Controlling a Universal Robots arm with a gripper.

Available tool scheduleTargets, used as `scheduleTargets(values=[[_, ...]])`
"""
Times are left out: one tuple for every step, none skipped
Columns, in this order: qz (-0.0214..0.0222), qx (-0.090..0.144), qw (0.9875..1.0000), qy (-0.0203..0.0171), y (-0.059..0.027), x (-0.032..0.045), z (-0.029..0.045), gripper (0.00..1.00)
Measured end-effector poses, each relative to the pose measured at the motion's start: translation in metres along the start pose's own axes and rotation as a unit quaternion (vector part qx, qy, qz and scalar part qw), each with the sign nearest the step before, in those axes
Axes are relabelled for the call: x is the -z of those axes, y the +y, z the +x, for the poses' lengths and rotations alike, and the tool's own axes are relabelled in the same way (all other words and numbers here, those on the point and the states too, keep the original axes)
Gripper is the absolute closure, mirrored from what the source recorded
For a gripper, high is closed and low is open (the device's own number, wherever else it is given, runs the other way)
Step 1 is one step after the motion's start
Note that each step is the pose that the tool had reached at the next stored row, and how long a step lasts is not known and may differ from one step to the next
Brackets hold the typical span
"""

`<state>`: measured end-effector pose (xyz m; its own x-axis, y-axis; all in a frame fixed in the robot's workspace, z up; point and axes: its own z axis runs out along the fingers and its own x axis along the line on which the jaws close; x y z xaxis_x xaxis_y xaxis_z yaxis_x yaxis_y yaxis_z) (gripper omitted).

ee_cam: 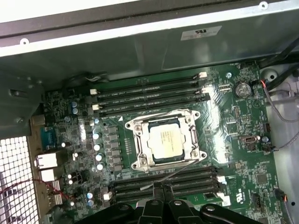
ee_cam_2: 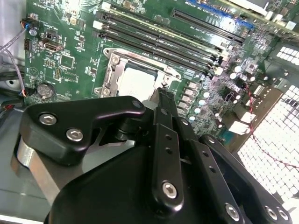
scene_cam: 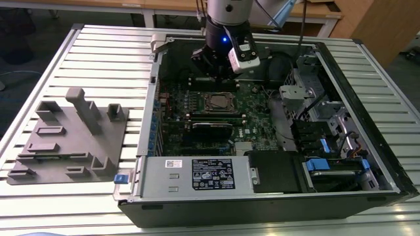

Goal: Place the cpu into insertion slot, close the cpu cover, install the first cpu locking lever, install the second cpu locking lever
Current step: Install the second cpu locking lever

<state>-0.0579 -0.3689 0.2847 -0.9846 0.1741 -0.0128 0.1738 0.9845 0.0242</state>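
A: How far along is it?
B: The cpu sits in the insertion slot, with the cpu cover down around it. One thin lever looks unlatched.
A: And the gripper?
B: Its fingers are together, empty, near that lever. The exterior view adds the computer case and a grey fixture.

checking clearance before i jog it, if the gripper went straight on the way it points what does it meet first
Most likely the memory slots just beside the socket: the gripper tips sit right over them, with the cpu and its cover just beyond. Depth is unclear, so it may land at the socket's edge instead.
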Motion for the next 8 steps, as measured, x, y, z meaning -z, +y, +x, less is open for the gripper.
scheduleTargets(values=[[0.0000, 0.000, 1.0000, 0.0000, 0.0006, -0.0006, -0.0004, 0.89], [0.0000, 0.000, 1.0000, 0.0000, 0.0014, -0.0011, -0.0009, 0.89], [0.0001, 0.000, 1.0000, 0.0000, 0.0022, -0.0017, -0.0018, 0.89], [0.0000, 0.000, 1.0000, 0.0000, 0.0027, -0.0024, -0.0031, 0.89], [0.0000, 0.000, 1.0000, 0.0000, 0.0029, -0.0031, -0.0042, 0.89], [0.0001, 0.000, 1.0000, 0.0000, 0.0031, -0.0035, -0.0049, 0.89], [0.0002, 0.000, 1.0000, 0.0000, 0.0032, -0.0039, -0.0054, 0.89], [0.0003, 0.000, 1.0000, 0.0000, 0.0032, -0.0040, -0.0057, 0.89]])
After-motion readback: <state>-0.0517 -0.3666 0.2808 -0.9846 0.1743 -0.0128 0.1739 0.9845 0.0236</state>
